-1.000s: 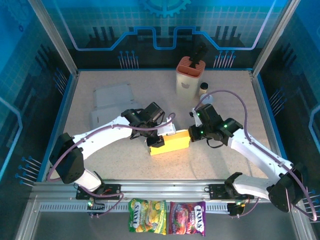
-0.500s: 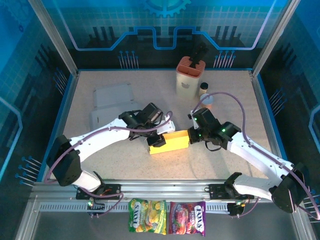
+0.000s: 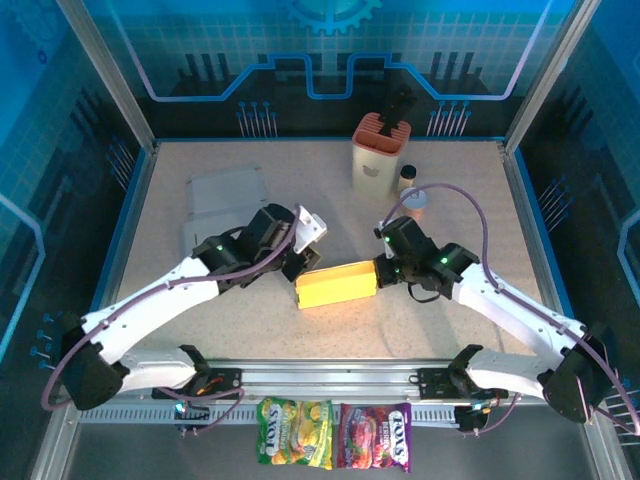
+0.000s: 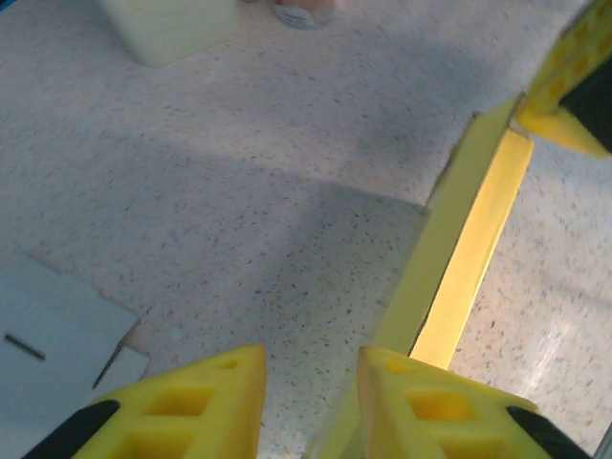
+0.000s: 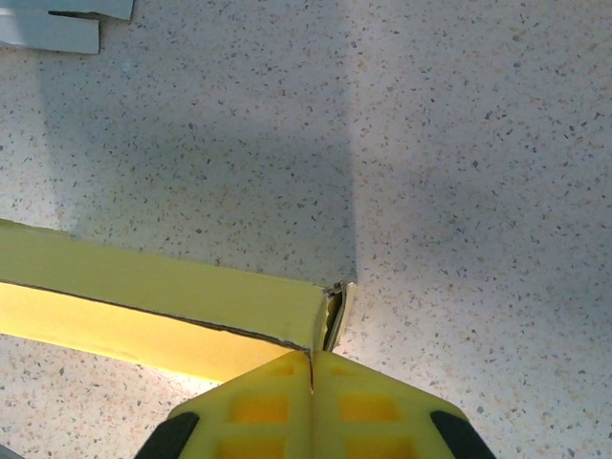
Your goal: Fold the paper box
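The paper box (image 3: 335,284) is a long yellow carton lying on the table mid-scene, its left end nearer me than its right. My left gripper (image 3: 297,262) hovers just behind the box's left end, open, with bare table between its fingers (image 4: 311,382); the box (image 4: 469,249) runs along the right of the left wrist view, beside my right fingertip (image 4: 421,402). My right gripper (image 3: 379,272) is shut and its tips (image 5: 311,368) press against the box's right end (image 5: 239,301), where a small end flap (image 5: 339,311) stands slightly ajar.
Flat grey cardboard blanks (image 3: 225,200) lie at the back left. A cream and orange holder (image 3: 380,150) and a small bottle (image 3: 408,178) stand at the back. Two candy bags (image 3: 295,432) lie beyond the front rail.
My left gripper has come off the top of the box's left end and drawn back to the left, its jaws narrowing. The right gripper and the box have barely moved.
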